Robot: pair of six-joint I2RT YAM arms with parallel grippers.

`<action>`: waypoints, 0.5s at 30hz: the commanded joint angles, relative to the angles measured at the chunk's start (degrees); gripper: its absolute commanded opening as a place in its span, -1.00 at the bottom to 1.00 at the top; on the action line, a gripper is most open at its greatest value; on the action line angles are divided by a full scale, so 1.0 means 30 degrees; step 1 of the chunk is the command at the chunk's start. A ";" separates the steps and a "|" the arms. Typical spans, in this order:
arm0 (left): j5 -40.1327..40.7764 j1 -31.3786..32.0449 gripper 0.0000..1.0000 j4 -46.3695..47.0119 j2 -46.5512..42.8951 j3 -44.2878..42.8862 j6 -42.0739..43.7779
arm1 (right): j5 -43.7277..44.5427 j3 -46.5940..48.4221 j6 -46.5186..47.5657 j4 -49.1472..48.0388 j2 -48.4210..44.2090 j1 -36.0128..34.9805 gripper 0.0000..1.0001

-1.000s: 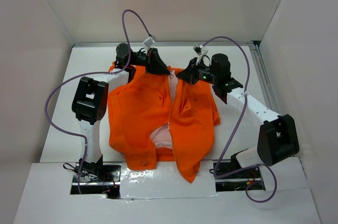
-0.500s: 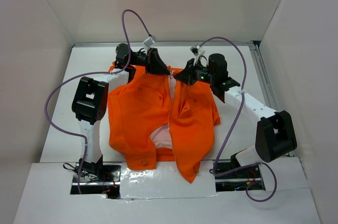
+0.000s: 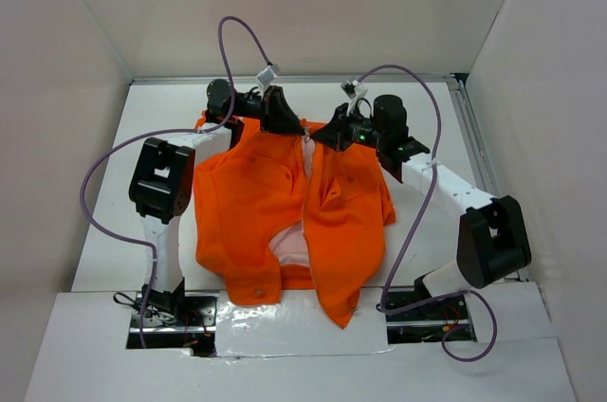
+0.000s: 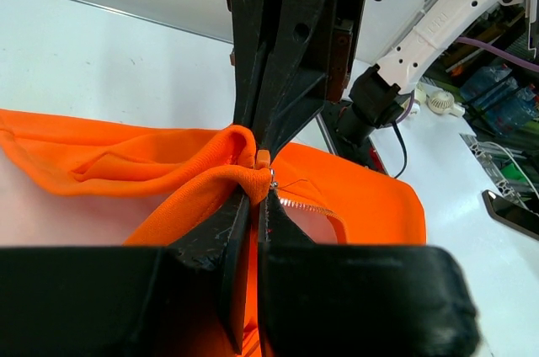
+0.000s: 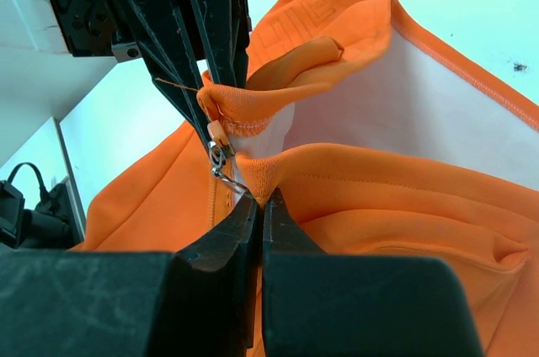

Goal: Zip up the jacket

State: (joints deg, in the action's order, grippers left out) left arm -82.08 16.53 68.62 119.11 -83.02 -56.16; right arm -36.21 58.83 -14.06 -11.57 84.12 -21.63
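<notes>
Right arm (image 3: 446,189) edged left — jacket (image 3: 251,203) part-hidden.

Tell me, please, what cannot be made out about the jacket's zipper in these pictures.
- Top view: far end of the zipper, hidden under left fingers and right fingers.
- Right wrist view: whether the zipper slider joins both rows; too small.
- Left wrist view: the jacket nearer the camera, covered by the black housing.
</notes>
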 commanded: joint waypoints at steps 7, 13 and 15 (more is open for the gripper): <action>-0.0090 0.0055 -1.00 0.1648 -0.0211 0.0018 0.0117 | -0.1084 0.0957 -0.0116 -0.1709 -0.0266 0.0031 -1.00; 0.0027 0.0055 -1.00 0.0829 -0.0445 -0.0011 0.0585 | -0.0823 0.0782 -0.0057 -0.1503 -0.0441 0.0031 -1.00; 0.0056 0.0026 -1.00 0.0973 -0.0475 0.0047 0.0586 | -0.0792 0.0606 -0.0116 -0.1649 -0.0587 0.0031 -1.00</action>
State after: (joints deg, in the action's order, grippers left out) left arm -82.32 16.53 68.38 119.11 -82.96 -55.90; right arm -37.76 58.83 -14.28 -12.40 84.12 -21.58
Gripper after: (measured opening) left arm 0.165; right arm 0.025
